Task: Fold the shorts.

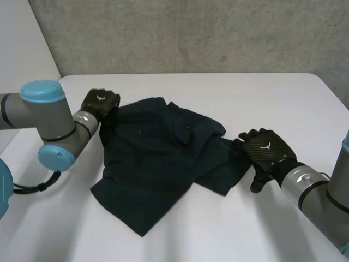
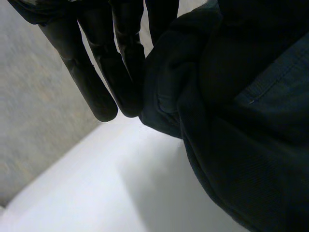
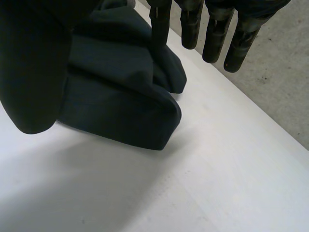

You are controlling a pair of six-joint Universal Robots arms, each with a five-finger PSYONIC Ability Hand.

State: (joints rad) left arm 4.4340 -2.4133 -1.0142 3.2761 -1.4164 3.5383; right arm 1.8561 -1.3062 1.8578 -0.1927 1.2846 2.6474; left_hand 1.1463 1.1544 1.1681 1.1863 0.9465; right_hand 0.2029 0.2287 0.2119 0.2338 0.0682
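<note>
The shorts (image 1: 152, 158) lie rumpled in the middle of the table (image 1: 262, 98), with one hand at each side, which suits drawing the cloth flat or carrying one side over. The left hand (image 1: 100, 103) is at the far left corner; in its wrist view its straight fingers (image 2: 96, 82) lie against a bunched edge that hangs clear of the table, so I judge the corner pinched and lifted. The right hand (image 1: 266, 148) is at the right edge, spread wide; its thumb (image 3: 29, 72) and fingers (image 3: 212, 34) stand apart over a rounded fold of cloth resting on the table, holding nothing; probably poised to take that edge. The shorts are dark navy, soft and creased; one leg is doubled over at the right, and the near corner points toward the robot.
</note>
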